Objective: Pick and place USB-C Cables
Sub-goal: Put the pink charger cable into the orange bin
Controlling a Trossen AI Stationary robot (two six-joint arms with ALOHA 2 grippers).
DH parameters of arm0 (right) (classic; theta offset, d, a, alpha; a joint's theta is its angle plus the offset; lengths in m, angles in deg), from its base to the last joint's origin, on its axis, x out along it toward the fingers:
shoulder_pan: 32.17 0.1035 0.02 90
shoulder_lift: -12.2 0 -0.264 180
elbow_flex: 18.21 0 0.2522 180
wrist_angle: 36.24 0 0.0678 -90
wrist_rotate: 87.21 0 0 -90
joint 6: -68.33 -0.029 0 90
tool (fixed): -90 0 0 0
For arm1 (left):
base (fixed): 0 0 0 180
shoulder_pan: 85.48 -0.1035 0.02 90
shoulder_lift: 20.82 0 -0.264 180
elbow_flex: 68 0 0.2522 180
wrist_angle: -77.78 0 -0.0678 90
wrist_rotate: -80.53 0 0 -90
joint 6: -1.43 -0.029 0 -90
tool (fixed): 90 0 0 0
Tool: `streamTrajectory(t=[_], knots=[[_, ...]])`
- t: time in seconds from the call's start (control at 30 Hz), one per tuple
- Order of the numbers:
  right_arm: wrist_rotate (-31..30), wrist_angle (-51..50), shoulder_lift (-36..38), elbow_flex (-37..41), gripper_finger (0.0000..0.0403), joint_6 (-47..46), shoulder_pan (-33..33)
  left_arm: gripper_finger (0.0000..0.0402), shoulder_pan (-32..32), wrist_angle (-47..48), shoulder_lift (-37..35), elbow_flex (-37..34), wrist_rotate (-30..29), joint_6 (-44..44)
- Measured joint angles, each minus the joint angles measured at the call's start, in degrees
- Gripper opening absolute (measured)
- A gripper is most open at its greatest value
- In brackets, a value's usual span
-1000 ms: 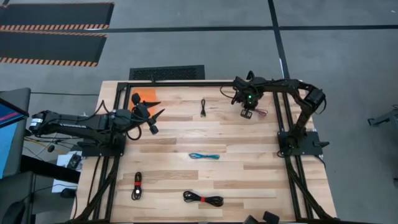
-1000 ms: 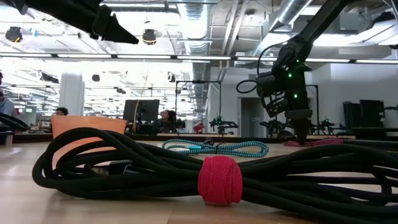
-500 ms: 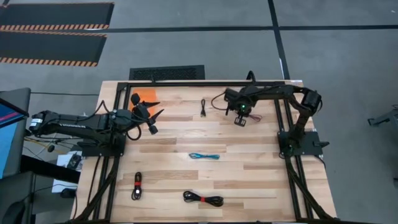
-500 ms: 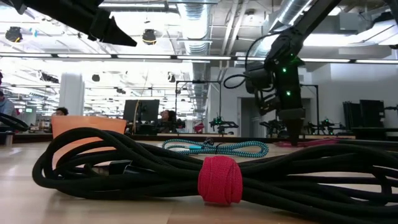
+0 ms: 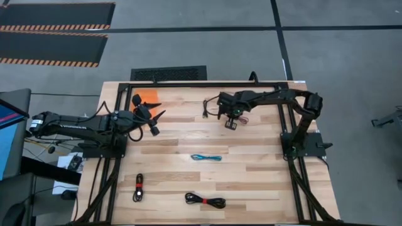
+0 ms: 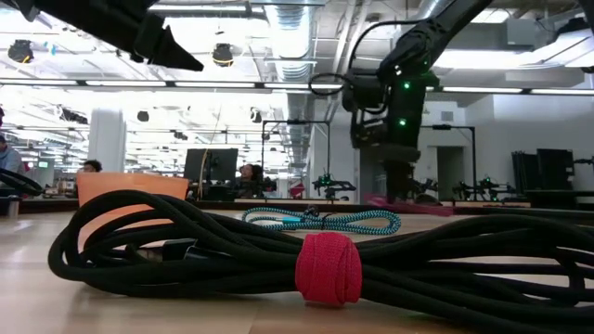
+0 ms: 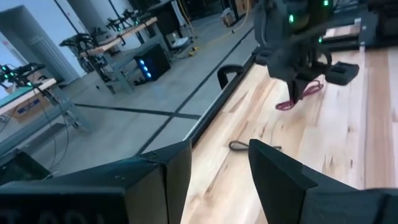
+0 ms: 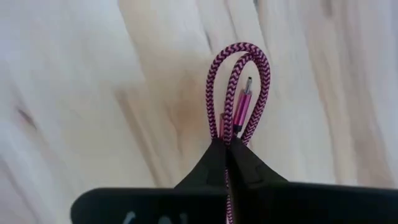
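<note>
My right gripper (image 5: 231, 124) is over the far middle of the table, shut on the magenta cable (image 8: 244, 68), whose loop and two plugs stick out past the fingertips. A small black cable (image 5: 205, 108) lies just left of it on the wood. The teal cable (image 5: 206, 157) rests flat at the table's centre. A black cable (image 5: 138, 187) and the black cable with the red tie (image 5: 205, 201) lie near the near edge. My left gripper (image 5: 156, 119) hovers open over the far left part. My right gripper pinches the magenta cable between its two fingers (image 8: 214, 155), on the doubled strands (image 8: 225, 129) just behind the loop. It comes from above, pointing down. The cable hangs below the fingers (image 7: 300, 94), close over the wood; whether its low end touches the table I cannot tell.
An orange patch (image 5: 148, 97) lies at the far left, beside the left gripper. A black frame (image 5: 188, 84) runs around the table edges. In the low view the red-tied bundle (image 6: 325, 269) fills the foreground. Bare wood (image 5: 251, 169) spreads across the right half.
My right gripper has travelled toward the table's left edge along the far part, staying shut and carrying the magenta cable with it, and now stands close to the small black cable.
</note>
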Motion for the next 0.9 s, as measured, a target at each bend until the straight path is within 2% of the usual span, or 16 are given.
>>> streamTrajectory(t=[0.13, 0.33, 0.43, 0.5, 0.63, 0.77, 0.9], knots=[[6.37, 12.77, 0.02, 0.00, 0.0004, -3.61, 0.61, 0.0151, 0.00, 0.07, 0.00, 0.00, 0.00, 0.11], [7.31, 31.34, 0.09, -0.02, 0.0004, -7.34, 2.93, 0.0151, 0.01, 2.72, -0.12, 0.00, -0.34, 0.98], [9.22, 38.67, 0.11, -0.04, 0.0003, -8.77, 3.46, 0.0151, 0.00, 4.46, -1.11, -0.02, -3.37, 0.50], [9.40, 42.66, 0.11, -0.07, 0.0003, -9.65, 3.96, 0.0151, -0.01, 5.26, -2.52, -0.07, -5.61, 0.77], [9.41, 52.91, 0.08, -0.07, 0.0003, -12.60, 5.03, 0.0151, -0.01, 4.89, -6.58, -0.07, -6.13, 1.05], [9.40, 67.73, -3.44, -0.33, 0.0003, -15.23, 7.14, 0.0151, -0.01, 4.95, -11.72, -0.07, -5.88, 2.85], [9.35, 76.48, -11.17, -6.62, 0.0003, -15.64, 9.71, 0.0151, 0.04, 5.04, -16.98, -0.07, -5.33, 4.33]])
